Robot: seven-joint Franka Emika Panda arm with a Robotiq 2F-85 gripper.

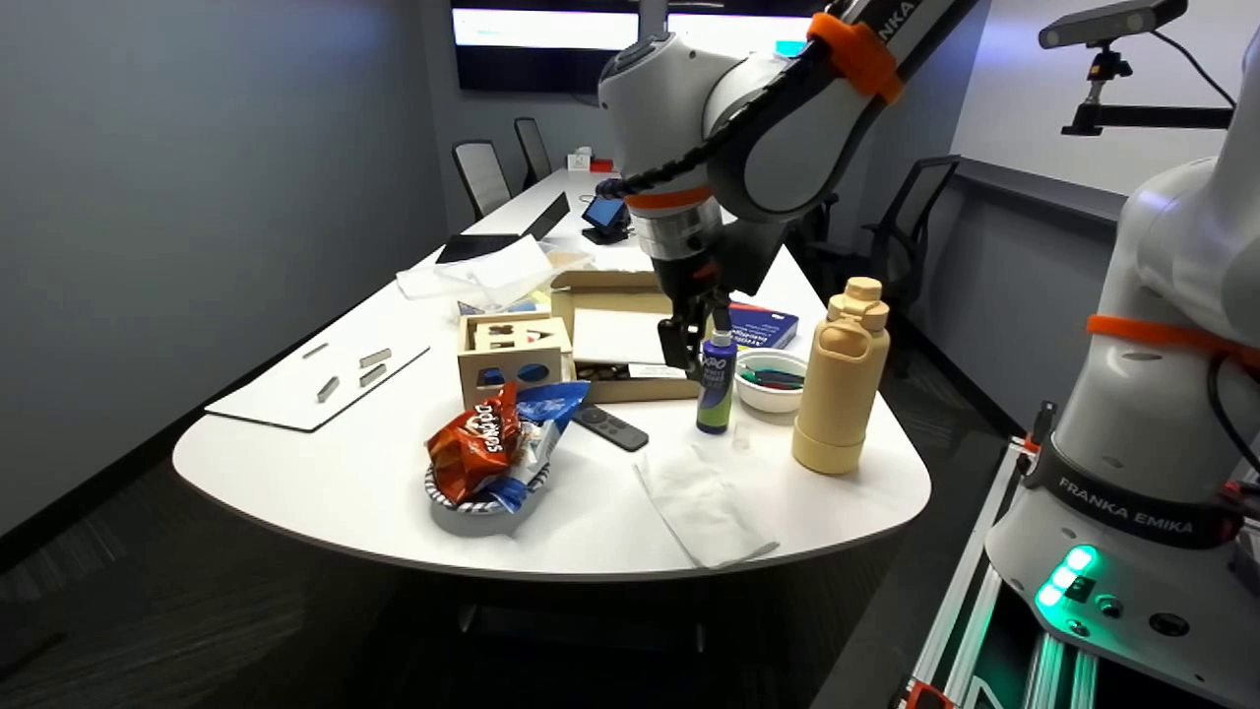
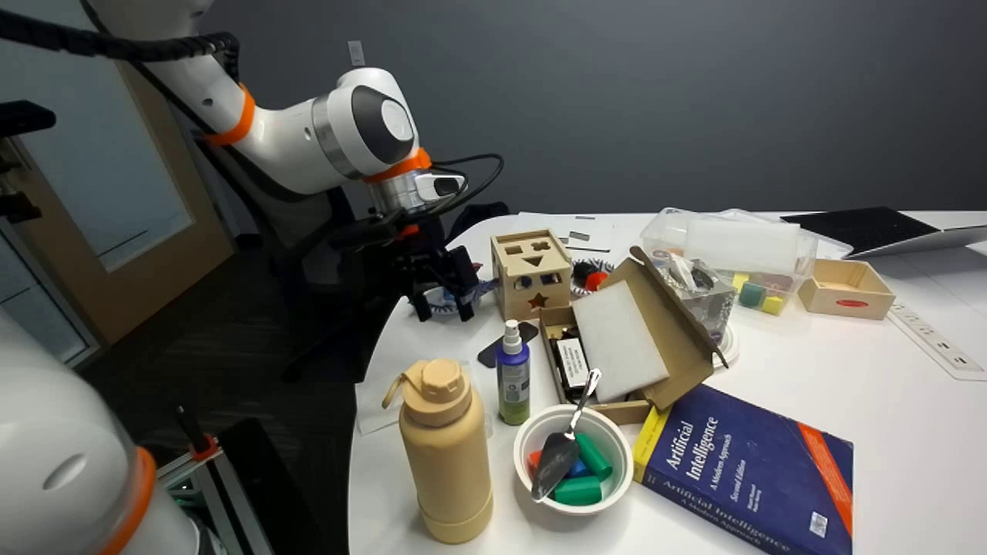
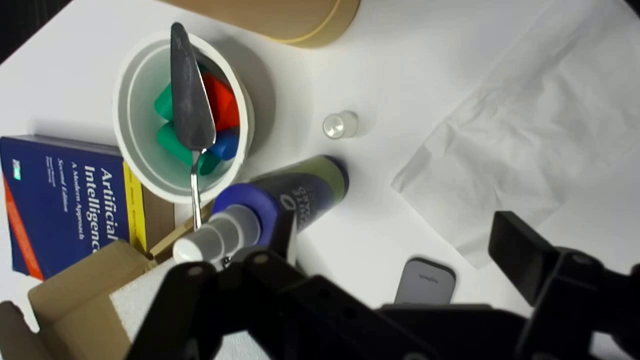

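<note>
Purple and green, the spray bottle (image 1: 717, 389) stands upright near the rounded end of the desk (image 1: 335, 492), on the half toward the robot's base (image 1: 1162, 601), and it is the thing closest to the gripper (image 3: 400, 245). We see the two fingers (image 2: 466, 311) spread wide apart with nothing held between them; in the wrist view one finger overlaps the bottle's shoulder, while its top sits outside the gap (that overlap could pass for contact, but in an exterior view we see the two apart). A dark remote (image 1: 610, 426) lies near the bottle, and a white napkin (image 1: 704, 502) lies just in from the rounded edge. Beside the bottle, toward the long edge on the robot's side, we find a white bowl (image 3: 142, 125) holding green, red and blue blocks (image 3: 169, 141), with a metal cake server (image 3: 192, 110) laid across it; a beige flask (image 1: 842, 384) stands nearer the corner. Also by the rounded edge, toward the opposite corner, a checked basket (image 1: 477, 507) holds a red-orange chip bag (image 1: 477, 443) and a blue bag (image 1: 539, 433). Farther in from that edge we see an open cardboard box (image 1: 630, 392) with a white slab (image 2: 621, 339) resting in it, a wooden box (image 2: 532, 277) with shaped holes, and a clear plastic bin (image 2: 802, 254) containing yellow and green blocks (image 2: 752, 294).
</note>
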